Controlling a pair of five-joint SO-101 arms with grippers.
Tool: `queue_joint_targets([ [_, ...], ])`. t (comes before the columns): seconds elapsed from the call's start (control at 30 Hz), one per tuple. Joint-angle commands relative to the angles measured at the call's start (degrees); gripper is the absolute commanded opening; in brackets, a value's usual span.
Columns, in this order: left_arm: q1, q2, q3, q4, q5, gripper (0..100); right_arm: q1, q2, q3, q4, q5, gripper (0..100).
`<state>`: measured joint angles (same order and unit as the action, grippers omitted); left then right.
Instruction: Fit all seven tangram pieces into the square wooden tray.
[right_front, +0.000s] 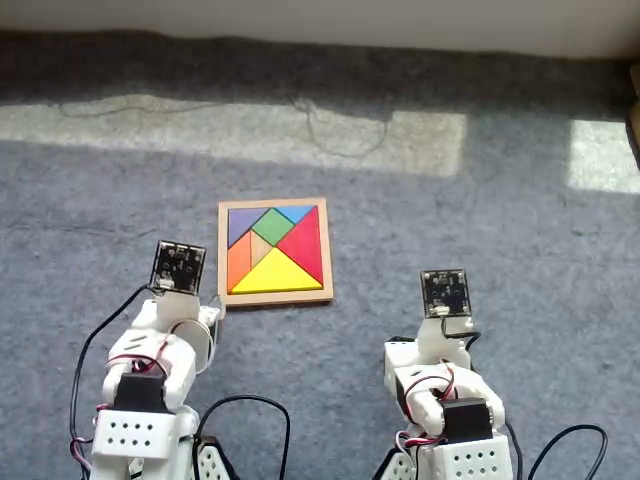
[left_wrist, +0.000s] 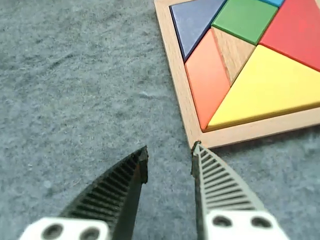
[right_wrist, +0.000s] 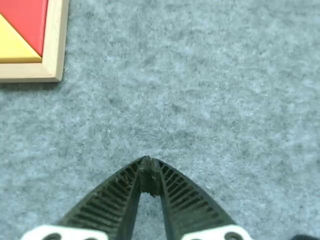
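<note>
Seven pieces were seated in the tray. The left pincer was held parted, the right pincer pressed together.

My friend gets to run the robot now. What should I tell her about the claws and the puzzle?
Left claw: open, holding nothing, low over the carpet, one tip close by a corner of the tray.
Right claw: shut, holding nothing, over the carpet, apart from the tray.
Pieces: all seven lie flat in the tray and fill the square; there are no loose ones on the carpet.
Done: the puzzle looks finished.
Left: probably nothing but checking that every piece sits flush.
</note>
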<state>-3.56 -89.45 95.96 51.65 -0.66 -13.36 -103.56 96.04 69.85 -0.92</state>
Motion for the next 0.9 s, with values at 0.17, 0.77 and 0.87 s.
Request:
queue_joint_targets([
  [0.17,-0.5,-1.5,1.6,1.8,0.4,15,0.7,-0.3,8.7,0.2,-0.4,0.9],
  [0.77,-0.5,-1.8,1.6,4.3,0.4,1,0.7,-0.3,8.7,0.2,-0.4,0.9],
  [0.87,-0.5,-1.8,1.6,5.2,0.4,1,0.7,-0.3,8.7,0.2,-0.4,0.9],
])
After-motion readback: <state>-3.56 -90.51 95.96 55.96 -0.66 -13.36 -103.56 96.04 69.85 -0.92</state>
